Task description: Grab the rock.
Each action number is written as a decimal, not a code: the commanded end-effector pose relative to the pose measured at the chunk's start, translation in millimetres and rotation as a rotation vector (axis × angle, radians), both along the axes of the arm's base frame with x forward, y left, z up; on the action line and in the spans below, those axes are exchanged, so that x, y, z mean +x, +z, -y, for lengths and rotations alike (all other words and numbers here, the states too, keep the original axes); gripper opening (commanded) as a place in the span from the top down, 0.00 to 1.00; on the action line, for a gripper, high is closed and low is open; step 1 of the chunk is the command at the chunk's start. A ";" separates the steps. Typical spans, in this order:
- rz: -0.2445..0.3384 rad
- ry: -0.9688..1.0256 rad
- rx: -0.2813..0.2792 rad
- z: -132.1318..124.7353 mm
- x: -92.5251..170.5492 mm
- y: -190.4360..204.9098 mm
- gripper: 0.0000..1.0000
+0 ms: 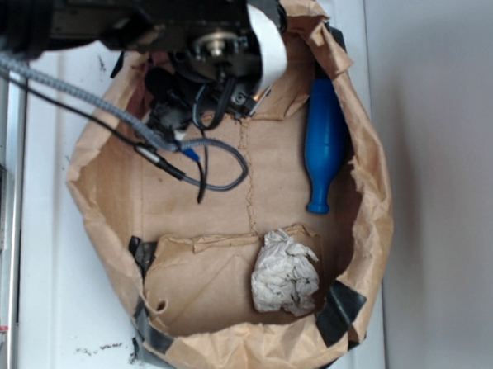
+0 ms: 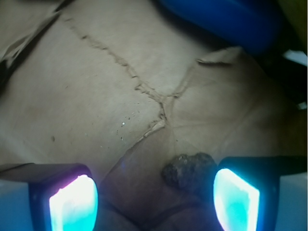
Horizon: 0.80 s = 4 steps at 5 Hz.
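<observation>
From the exterior view we see a brown paper bag [image 1: 223, 315] opened out into a shallow nest on a white table [image 1: 46, 224]. The arm [image 1: 156, 14] reaches in from 11 o'clock and covers the bag's upper left corner, with cables [image 1: 206, 162] trailing below it. A blue bottle [image 1: 324, 147] lies along the bag's 2 o'clock side, neck pointing down. A crumpled paper wad [image 1: 285, 273] sits at 5 o'clock. We cannot find the rock here, and the fingers are hidden under the arm.

In the wrist view the gripper [image 2: 155, 199] is spread wide, its two glowing pads [image 2: 74, 204] at 7 and 5 o'clock, holding nothing. The rock [image 2: 188, 171] lies on the paper floor between them, just beside the 5 o'clock pad; whether it touches we cannot tell. The bottle [image 2: 226, 19] shows at 1 o'clock.
</observation>
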<state>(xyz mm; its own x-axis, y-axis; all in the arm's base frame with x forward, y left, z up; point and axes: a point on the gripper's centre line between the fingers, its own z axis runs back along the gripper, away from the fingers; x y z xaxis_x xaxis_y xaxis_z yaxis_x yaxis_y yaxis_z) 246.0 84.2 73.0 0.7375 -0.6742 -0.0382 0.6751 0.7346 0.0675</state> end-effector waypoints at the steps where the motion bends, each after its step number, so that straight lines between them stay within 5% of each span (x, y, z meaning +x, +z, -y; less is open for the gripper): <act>1: 0.024 -0.132 -0.045 -12.9 11.2 -3.5 0.00; 4: 0.028 -0.130 -0.042 -27.6 12.8 3.9 0.00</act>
<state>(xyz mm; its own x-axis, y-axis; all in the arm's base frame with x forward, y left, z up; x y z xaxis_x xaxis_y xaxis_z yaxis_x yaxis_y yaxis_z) 255.1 100.4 66.2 0.6266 -0.7793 0.0024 0.7793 0.6266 0.0121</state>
